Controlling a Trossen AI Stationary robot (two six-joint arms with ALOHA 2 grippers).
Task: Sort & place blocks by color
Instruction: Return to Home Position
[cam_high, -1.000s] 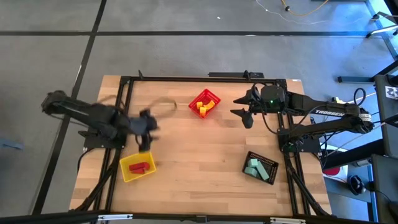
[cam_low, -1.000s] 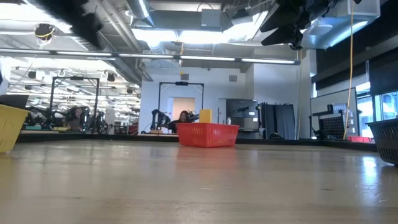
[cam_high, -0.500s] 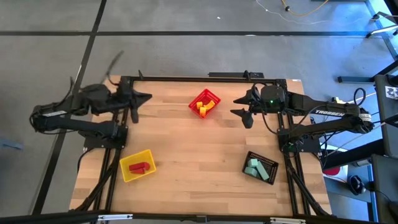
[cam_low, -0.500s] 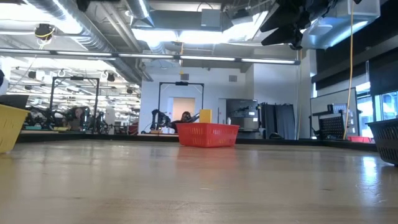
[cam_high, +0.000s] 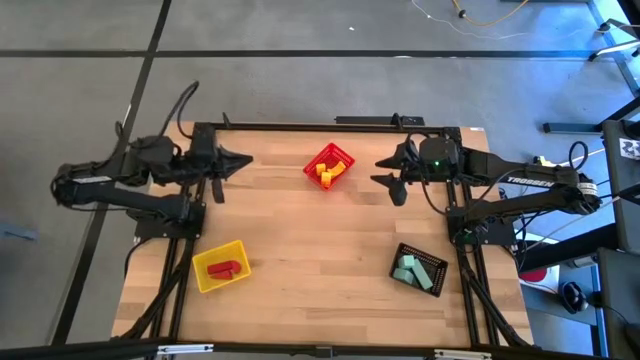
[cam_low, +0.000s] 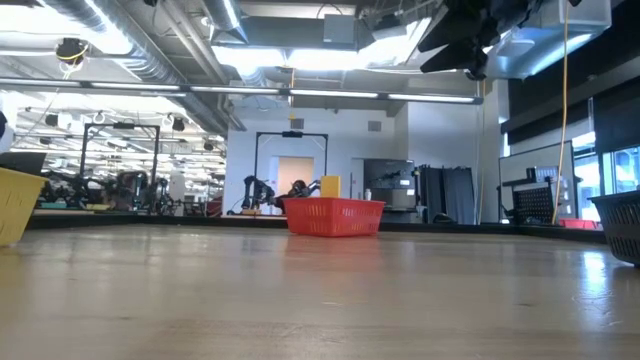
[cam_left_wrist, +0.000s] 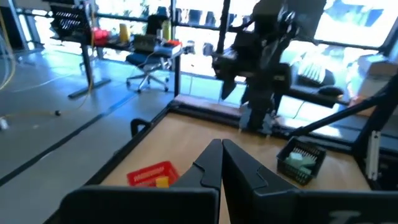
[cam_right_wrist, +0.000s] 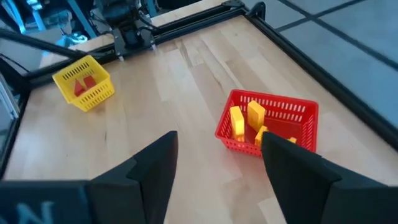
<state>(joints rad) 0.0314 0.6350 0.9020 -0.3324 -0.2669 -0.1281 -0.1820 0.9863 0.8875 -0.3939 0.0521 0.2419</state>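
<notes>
Yellow blocks lie in the red bin at the table's far middle. Red blocks lie in the yellow bin at the near left. Mint green blocks lie in the black bin at the near right. My left gripper hangs shut and empty over the far left corner, pointing toward the red bin. My right gripper stands open and empty just right of the red bin, above the table.
A black metal frame runs along the table's far edge and down both sides. The wood between the three bins holds no loose pieces. In the low view the red bin stands far off, with a workshop behind it.
My left gripper has swung from above the yellow bin toward the table's far left corner and is still moving there, pointing toward the red bin. The right arm and the three bins have kept still.
</notes>
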